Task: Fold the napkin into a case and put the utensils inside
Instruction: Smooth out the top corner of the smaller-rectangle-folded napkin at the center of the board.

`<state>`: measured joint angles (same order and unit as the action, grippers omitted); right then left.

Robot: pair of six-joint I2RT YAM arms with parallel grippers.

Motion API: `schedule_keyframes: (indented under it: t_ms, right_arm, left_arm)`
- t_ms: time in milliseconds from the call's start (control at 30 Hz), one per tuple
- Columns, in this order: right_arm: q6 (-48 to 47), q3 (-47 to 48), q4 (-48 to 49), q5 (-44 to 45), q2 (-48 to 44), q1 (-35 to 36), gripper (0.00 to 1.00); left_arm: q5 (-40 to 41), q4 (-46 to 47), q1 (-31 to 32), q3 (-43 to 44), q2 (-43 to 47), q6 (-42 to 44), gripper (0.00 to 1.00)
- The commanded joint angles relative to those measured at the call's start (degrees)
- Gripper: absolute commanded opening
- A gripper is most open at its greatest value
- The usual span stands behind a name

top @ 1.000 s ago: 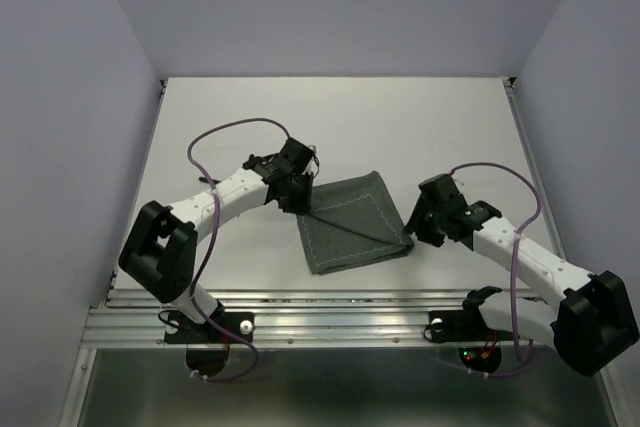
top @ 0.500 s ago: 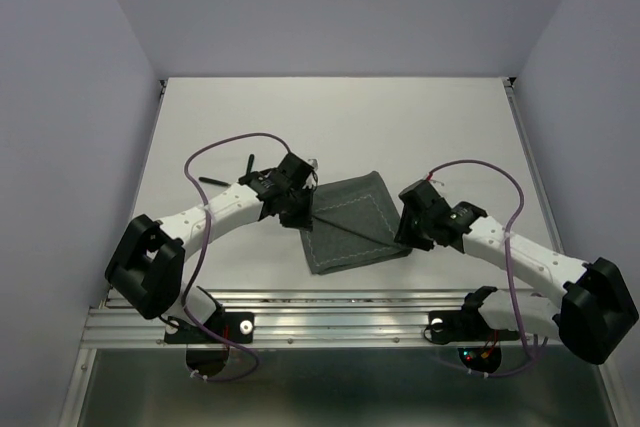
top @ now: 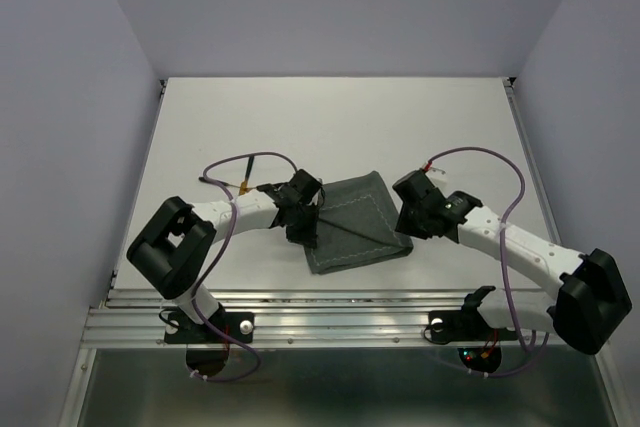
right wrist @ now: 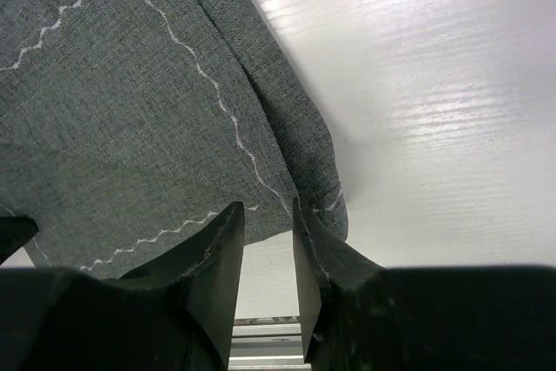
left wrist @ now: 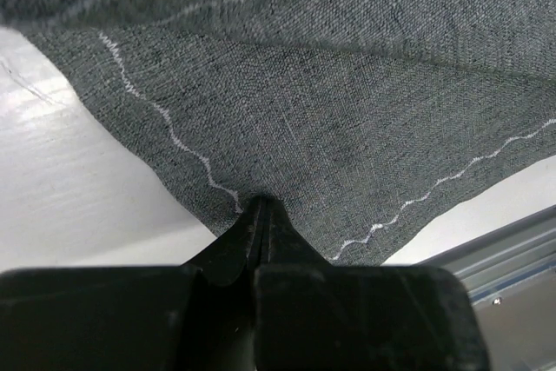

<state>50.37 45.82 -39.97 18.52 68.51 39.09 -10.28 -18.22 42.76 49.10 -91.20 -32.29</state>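
The dark grey-green napkin [top: 352, 222] lies folded on the white table [top: 340, 127], with light stitching on its hem. My left gripper [top: 306, 224] is shut on the napkin's left edge; in the left wrist view the closed tips [left wrist: 259, 203] pinch the cloth [left wrist: 347, 110] at the stitched hem. My right gripper [top: 407, 219] is open at the napkin's right edge; in the right wrist view its gripper gap [right wrist: 268, 219] sits at the near hem of the cloth [right wrist: 130, 110]. A thin utensil piece [top: 247, 171] with a gold glint shows behind the left arm, partly hidden.
A metal rail [top: 330, 319] runs along the near table edge, also seen in the right wrist view [right wrist: 265, 345]. Purple cables loop over both arms. Grey walls enclose the table on three sides.
My left gripper has moved nearer along the napkin's left edge and its arm has swung lower. My right gripper has stayed near the napkin's right edge.
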Motion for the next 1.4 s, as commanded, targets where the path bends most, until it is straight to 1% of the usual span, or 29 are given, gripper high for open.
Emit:
schedule_keyframes:
  t_ms: [0,100,233,333,367,467,667,800,900,1033,1100,1200,1367]
  right_arm:
    - [-1.15,1.55,0.67,3.09,1.88,0.37,0.34]
    - [-1.5,0.94,0.94,3.36,4.87,0.37,0.34]
    - [-2.38,-1.17,4.45,-1.54,6.11,0.37,0.33]
    - [-2.47,-2.49,6.83,-3.67,5.76,0.37,0.28]
    - [-2.47,-2.58,7.27,-3.93,5.67,0.37,0.24]
    - [-2.56,-2.76,7.71,-4.9,5.67,0.37,0.19]
    - [-2.12,-3.64,7.89,-4.82,6.28,0.37,0.19]
    - [-1.33,-2.76,5.69,-0.08,3.4,0.37,0.19]
    - [-2.2,-2.67,5.08,2.13,2.51,0.37,0.22]
    - [-2.82,-2.75,4.37,4.15,6.18,-0.16,0.25]
    - [-2.91,-3.28,4.19,6.42,8.21,-2.08,0.25]
    - [-3.35,-2.32,4.28,4.95,10.85,-2.88,0.24]
    - [-5.28,-0.56,5.16,0.73,8.93,-2.88,0.24]
  left_arm:
    - [0.53,3.36,0.22,-0.41,-1.78,-0.14,0.03]
    - [0.88,3.71,0.22,-0.76,-2.76,0.04,0.03]
    - [1.76,4.15,0.22,-0.85,-3.46,0.39,0.03]
    - [2.9,3.8,0.22,0.03,-4.51,0.91,0.03]
    - [2.99,3.72,0.22,0.38,-4.95,1.0,0.02]
    - [4.04,3.19,0.22,2.05,-6.09,1.71,0.02]
    - [6.77,0.73,-0.05,5.83,-7.5,3.37,0.02]
    - [7.91,-0.76,-0.14,6.71,-6.89,3.73,0.02]
    - [7.82,-1.03,-0.14,6.71,-5.49,3.73,0.02]
    - [7.91,-2.26,-0.05,7.5,-3.99,3.82,0.03]
    - [8.17,-3.05,-0.14,8.02,-2.85,3.82,0.03]
    - [8.79,-4.36,-0.05,8.81,-1.36,3.82,0.04]
    - [9.4,-6.13,-0.05,10.48,0.23,3.99,0.06]
